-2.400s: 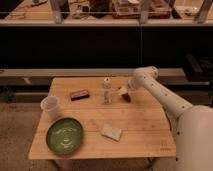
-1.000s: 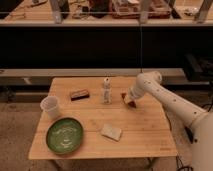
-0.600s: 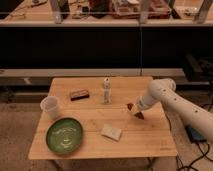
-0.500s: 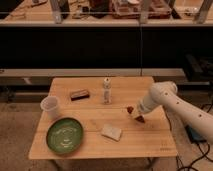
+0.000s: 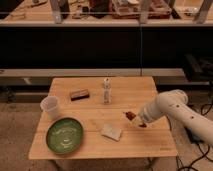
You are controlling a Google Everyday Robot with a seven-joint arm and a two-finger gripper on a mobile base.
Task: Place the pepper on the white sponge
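Observation:
The pepper (image 5: 131, 116), small, dark red-brown and glossy, is held in my gripper (image 5: 136, 120) just above the wooden table (image 5: 95, 149), right of centre. The gripper comes in from the right on a white arm (image 5: 165, 107) and is shut on the pepper. The white sponge (image 5: 111, 132), a thin pale pad, lies flat on the table to the lower left of the pepper, a short gap away.
A green plate (image 5: 64, 135) sits at the front left, a translucent cup (image 5: 50, 106) behind it. A dark brown block (image 5: 79, 94) lies at the back left and a small upright shaker (image 5: 106, 91) at back centre. Dark shelving stands behind the table.
The gripper has carried the pepper from the table's back right forward and slightly right, and higher, to a spot close to the sponge. Everything else on the table is unmoved.

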